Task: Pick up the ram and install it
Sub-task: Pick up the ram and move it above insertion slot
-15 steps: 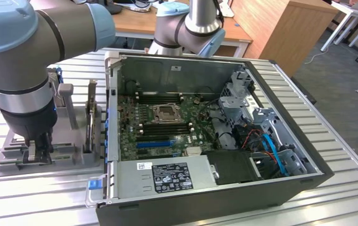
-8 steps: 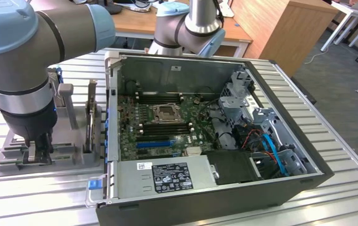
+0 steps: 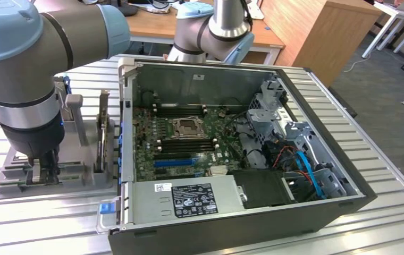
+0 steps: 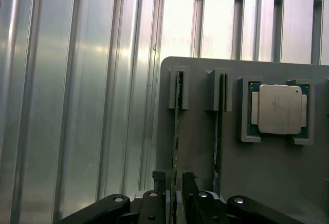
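The ram (image 4: 176,121), a thin green stick, stands on edge in a slot of the grey holder (image 4: 200,152). My gripper (image 4: 175,182) straddles its middle, with one finger (image 4: 160,180) on each side and only thin gaps to the board. The jaws are open and narrow. A second green stick (image 4: 218,126) stands in the neighbouring slot. In the exterior view my gripper (image 3: 42,172) is lowered into the holder (image 3: 81,183) at that view's left, beside the open computer case (image 3: 209,223). The motherboard (image 3: 181,138) lies inside the case.
A processor chip (image 4: 280,109) sits in a corner pocket of the holder. A taller upright card (image 3: 102,138) stands in the holder between my arm and the case wall. A second robot arm (image 3: 216,32) rises behind the case. The table is ribbed aluminium (image 4: 77,106).
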Robot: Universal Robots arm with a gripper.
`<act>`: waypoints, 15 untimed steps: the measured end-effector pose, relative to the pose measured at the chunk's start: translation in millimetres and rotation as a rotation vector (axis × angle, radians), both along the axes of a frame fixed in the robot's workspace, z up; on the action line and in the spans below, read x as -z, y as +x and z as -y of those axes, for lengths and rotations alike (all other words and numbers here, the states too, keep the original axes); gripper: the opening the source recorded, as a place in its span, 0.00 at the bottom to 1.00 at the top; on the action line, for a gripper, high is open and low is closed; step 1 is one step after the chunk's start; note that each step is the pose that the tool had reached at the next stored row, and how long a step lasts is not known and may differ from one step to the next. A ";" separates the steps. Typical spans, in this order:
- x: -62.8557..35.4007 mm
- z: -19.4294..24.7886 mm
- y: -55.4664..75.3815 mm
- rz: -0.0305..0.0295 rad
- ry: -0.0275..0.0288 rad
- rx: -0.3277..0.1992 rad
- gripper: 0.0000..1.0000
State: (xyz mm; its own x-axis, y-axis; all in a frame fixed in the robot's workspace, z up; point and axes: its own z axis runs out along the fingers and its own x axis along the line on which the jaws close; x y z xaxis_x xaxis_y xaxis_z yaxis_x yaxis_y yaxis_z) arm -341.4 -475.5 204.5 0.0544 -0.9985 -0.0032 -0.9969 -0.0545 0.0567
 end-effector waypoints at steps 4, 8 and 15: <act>1.2 0.0 0.0 0.0001 0.0001 0.000 0.27; 2.6 0.0 0.0 -0.0002 -0.0001 0.000 0.27; 4.2 0.3 0.0 -0.0001 -0.0001 0.000 0.27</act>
